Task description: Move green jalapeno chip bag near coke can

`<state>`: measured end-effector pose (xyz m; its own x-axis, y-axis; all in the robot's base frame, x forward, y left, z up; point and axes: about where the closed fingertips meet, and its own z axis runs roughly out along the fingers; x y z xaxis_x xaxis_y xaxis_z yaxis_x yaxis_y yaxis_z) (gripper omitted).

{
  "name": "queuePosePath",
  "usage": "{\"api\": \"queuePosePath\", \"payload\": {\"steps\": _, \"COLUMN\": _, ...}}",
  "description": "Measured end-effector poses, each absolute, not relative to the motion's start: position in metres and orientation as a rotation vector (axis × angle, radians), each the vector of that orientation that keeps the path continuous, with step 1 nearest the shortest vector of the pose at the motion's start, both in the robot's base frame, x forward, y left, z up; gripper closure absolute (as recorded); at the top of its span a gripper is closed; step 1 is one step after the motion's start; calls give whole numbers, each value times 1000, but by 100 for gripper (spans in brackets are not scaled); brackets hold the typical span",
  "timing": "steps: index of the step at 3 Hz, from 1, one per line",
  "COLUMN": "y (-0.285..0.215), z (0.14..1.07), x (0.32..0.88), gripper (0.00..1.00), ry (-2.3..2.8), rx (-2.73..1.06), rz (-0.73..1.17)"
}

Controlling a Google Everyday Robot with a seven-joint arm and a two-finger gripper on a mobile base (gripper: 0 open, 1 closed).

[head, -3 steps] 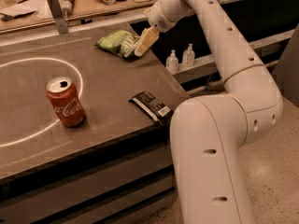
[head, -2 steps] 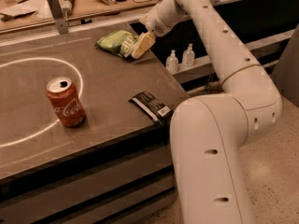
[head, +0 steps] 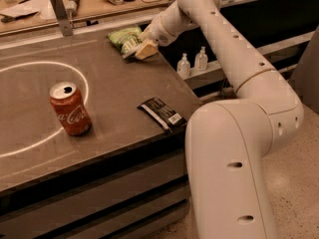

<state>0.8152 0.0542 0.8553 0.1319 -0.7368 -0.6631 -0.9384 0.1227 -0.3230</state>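
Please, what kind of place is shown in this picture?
Probably a lab or office test area: a dark counter marked with a white circle, two pump bottles beside it, a cluttered wooden desk behind. The tool is at the green jalapeno chip bag.

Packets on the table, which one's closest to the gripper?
The green jalapeno chip bag, right beside the gripper; the black wrapper lies near the front edge.

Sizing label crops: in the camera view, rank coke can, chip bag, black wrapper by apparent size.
1. coke can, nearest.
2-3. black wrapper and green jalapeno chip bag look alike; the bag lies farther, partly behind the gripper at its right end.
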Motion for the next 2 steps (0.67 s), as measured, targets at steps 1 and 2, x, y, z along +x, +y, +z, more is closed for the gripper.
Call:
{"api": "queuePosePath", "payload": {"steps": 1, "y": 62, "z": 865, "x": 804, "gripper": 85, "ry": 1591, "rx": -1671, "rz": 367}}
{"api": "queuePosePath", "payload": {"steps": 2, "y": 73, "z": 891, "x": 782, "gripper": 100, "ry": 1462, "rx": -1724, "rz": 382}}
